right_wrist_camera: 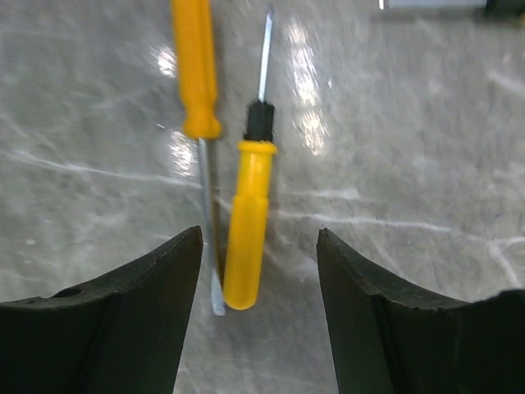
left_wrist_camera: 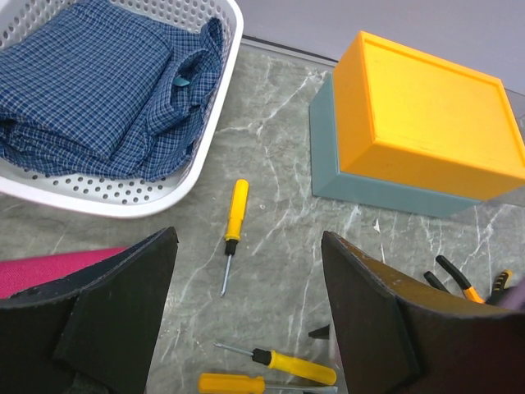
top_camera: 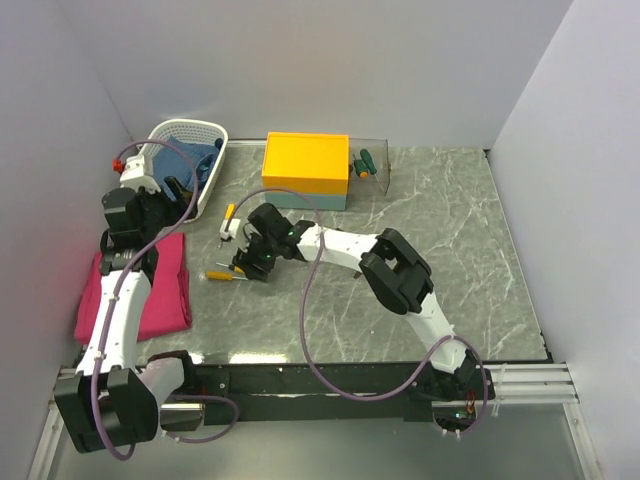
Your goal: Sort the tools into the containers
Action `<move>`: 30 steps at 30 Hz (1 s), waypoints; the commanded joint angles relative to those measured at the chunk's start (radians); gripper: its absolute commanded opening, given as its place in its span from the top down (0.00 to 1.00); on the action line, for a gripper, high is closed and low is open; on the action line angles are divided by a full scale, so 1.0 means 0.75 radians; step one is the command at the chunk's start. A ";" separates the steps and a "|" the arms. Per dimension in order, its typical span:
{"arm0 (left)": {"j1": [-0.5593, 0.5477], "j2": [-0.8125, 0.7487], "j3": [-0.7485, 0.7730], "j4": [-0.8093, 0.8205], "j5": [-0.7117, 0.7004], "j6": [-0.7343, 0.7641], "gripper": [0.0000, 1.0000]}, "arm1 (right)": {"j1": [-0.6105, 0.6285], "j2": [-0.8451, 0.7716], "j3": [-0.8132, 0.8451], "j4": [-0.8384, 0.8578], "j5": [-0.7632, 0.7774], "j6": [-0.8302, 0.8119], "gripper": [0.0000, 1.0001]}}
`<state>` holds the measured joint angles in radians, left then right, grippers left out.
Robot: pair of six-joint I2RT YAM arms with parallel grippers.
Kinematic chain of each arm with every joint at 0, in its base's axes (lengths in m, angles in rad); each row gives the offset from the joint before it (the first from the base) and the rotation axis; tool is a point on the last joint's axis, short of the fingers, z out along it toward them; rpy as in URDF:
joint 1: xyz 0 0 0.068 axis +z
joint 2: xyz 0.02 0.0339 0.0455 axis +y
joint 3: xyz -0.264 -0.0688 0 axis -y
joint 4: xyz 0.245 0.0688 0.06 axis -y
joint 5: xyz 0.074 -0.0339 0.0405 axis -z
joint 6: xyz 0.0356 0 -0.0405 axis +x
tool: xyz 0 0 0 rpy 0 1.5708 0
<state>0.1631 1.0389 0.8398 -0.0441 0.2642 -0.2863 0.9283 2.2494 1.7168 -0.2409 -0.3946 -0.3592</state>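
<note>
Yellow-handled, one screwdriver (right_wrist_camera: pixel 246 222) lies just beside a second screwdriver (right_wrist_camera: pixel 194 66) on the grey marble desk (right_wrist_camera: pixel 410 164), pointing the opposite way, between the released jaws of the right gripper (right_wrist_camera: pixel 258 246). The left gripper (left_wrist_camera: pixel 248 246), jaws spread and holding nothing, hangs above a third screwdriver (left_wrist_camera: pixel 236 217), near the white basket (left_wrist_camera: pixel 123 193) holding a blue checked shirt (left_wrist_camera: pixel 90 90) and the orange-topped box (left_wrist_camera: pixel 426 115).

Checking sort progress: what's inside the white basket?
A folded blue checked cloth fills the white basket. Nothing else shows on top; anything beneath the cloth is covered.
</note>
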 commanded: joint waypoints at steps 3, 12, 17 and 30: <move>0.005 -0.054 -0.038 0.026 -0.013 -0.019 0.23 | 0.030 0.063 0.038 -0.057 0.168 0.016 0.36; 0.014 -0.068 -0.038 0.012 0.018 -0.034 0.23 | 0.028 0.040 0.065 -0.108 0.152 0.019 0.81; 0.012 -0.009 0.007 0.044 0.098 0.007 0.23 | -0.019 -0.041 0.151 -0.360 0.046 -0.006 0.99; 0.008 0.265 0.044 0.275 0.190 -0.109 0.26 | -0.340 -0.544 0.012 -0.405 -0.122 0.135 1.00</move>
<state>0.1688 1.1912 0.8158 0.0605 0.3656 -0.3141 0.7589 2.0281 1.7523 -0.6071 -0.4358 -0.3351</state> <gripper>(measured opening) 0.745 0.254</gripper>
